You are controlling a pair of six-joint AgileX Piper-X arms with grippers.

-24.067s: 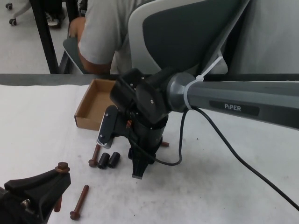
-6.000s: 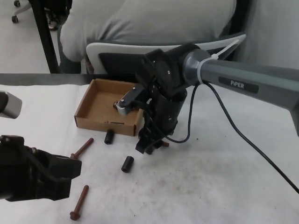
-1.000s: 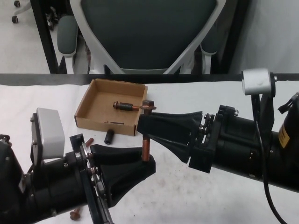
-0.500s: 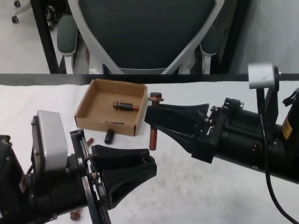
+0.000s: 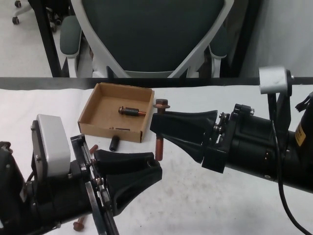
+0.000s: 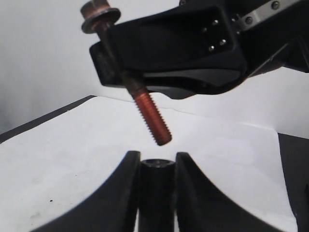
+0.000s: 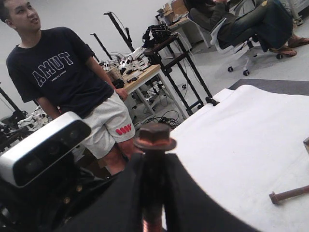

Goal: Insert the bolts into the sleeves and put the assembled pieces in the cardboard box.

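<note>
The left gripper (image 5: 154, 165) is clamped on an upright black sleeve (image 6: 157, 191). Farther back on the white bench (image 5: 230, 208), the cardboard box (image 5: 91, 108) holds two assembled pieces (image 5: 131, 111); a loose sleeve (image 5: 114, 143) lies just before it. The right gripper (image 5: 157, 123) pinches a copper bolt (image 5: 159, 144), its tip just above the held sleeve's mouth, not touching.

The left arm lies low over the desk's near left corner. Its tool (image 5: 149, 166) points right, fingers clamped on an upright sleeve (image 6: 157, 189). The right arm extends from the right edge, its tool (image 5: 159, 122) pointing left, pinching a bolt (image 6: 150, 117) below the head, just above the sleeve.
</note>
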